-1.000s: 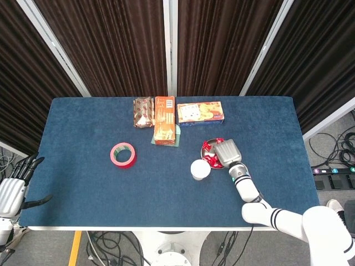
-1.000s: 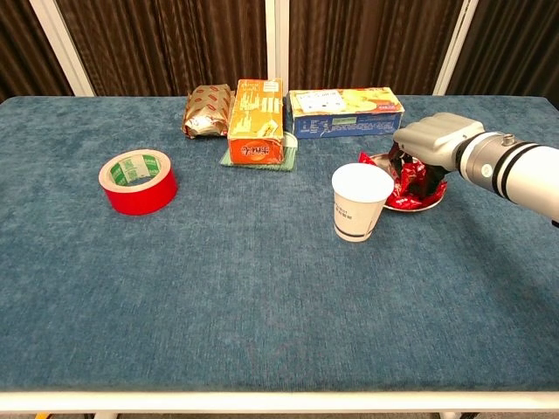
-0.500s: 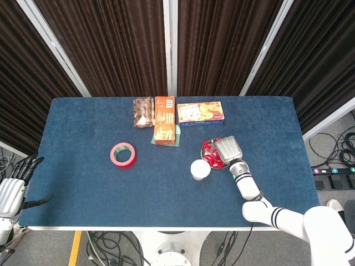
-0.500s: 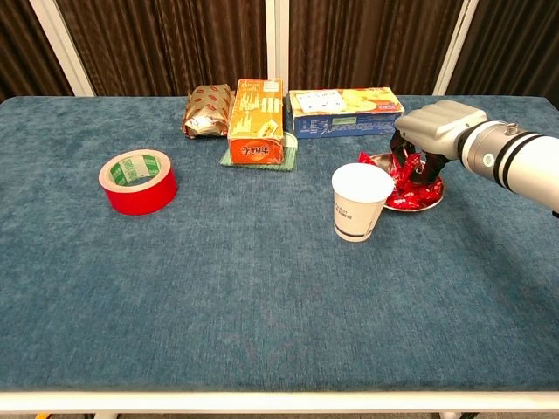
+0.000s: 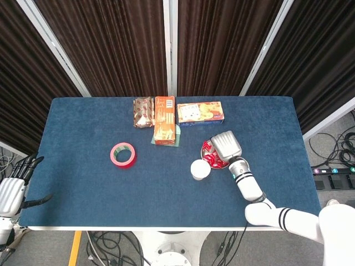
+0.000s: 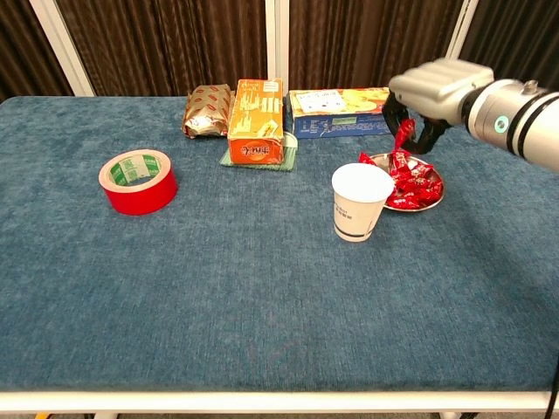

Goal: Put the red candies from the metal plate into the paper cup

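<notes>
So since a second ago the right hand (image 6: pixel 434 92) has come up off the metal plate (image 6: pixel 431 197) and now hangs above it with one red candy (image 6: pixel 403 134) pinched in its fingertips, the wrapper dangling clear of the pile. The rest of the red candies (image 6: pixel 410 182) sit heaped in the plate, which is just beside the paper cup (image 6: pixel 361 202), on the cup's right in the chest view. The cup is upright, mouth open, and I can't tell whether anything is in it.

For this step I'd say: carry the candy sideways toward the cup while keeping the height, so the dangling wrapper doesn't clip the rim and tip it over. Get the pinch centred over the mouth, drop a little, then let go. The cup looks light, so a nudge could knock it.

Further out: an orange box (image 6: pixel 256 132), a foil snack pack (image 6: pixel 206 111), a flat biscuit box (image 6: pixel 345 111) and a red tape roll (image 6: pixel 137 181). The left hand (image 5: pixel 13 188) idles off the table edge, fingers spread, holding nothing.
</notes>
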`<state>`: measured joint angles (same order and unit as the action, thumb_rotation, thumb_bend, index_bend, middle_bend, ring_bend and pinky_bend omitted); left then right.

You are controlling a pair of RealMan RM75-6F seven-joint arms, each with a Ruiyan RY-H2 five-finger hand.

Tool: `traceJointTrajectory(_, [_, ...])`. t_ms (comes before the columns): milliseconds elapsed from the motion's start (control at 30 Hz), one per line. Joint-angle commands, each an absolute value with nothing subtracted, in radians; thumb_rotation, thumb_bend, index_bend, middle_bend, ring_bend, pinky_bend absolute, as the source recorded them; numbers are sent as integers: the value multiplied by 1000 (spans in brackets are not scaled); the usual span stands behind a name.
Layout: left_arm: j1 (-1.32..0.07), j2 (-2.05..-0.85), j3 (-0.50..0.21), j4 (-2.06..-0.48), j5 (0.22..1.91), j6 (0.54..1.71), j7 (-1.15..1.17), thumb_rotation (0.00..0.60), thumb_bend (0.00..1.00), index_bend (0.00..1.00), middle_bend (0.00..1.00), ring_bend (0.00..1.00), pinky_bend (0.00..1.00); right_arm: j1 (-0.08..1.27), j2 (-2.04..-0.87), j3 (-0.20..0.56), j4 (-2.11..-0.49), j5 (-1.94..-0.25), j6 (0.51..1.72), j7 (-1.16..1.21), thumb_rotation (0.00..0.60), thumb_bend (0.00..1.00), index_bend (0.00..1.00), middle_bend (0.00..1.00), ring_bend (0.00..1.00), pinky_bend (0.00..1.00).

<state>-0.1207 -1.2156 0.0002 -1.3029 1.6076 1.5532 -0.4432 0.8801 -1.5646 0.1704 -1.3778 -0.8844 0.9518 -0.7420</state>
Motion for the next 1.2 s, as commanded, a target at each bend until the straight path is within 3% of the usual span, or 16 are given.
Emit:
traceJointTrajectory(33, [-122,-1217,-2,-1303,1606,1552,-442,600,117,127,100,34,99,875,-1462,175,-1569,-915,1028,-808,600,358,622,557,786,924])
traceJointTrajectory(233, [-121,-1214,-4,-1314,1607,1559,-433,600,117,126,100,34,98,874,-1440,143,-1683,-936,1046,-844,600,357,624,558,785,925])
traceJointTrajectory(600, [-110,-1205,-4,-1318,1602,1568,-444,600,116,126,100,34,98,885,-1491,102,-1674,-935,1037,-867,600,321,611,556,781,924])
traceJointTrajectory(767, [-109,-1207,-6,-1310,1599,1568,-453,600,117,126,100,34,99,893,-1498,97,-1674,-927,1030,-873,600,223,537,503,769,925])
traceJointTrajectory(1200, [-105,-1211,-5,-1294,1597,1567,-469,600,117,126,100,34,99,893,-1457,119,-1673,-931,1083,-877,600,197,490,456,768,925])
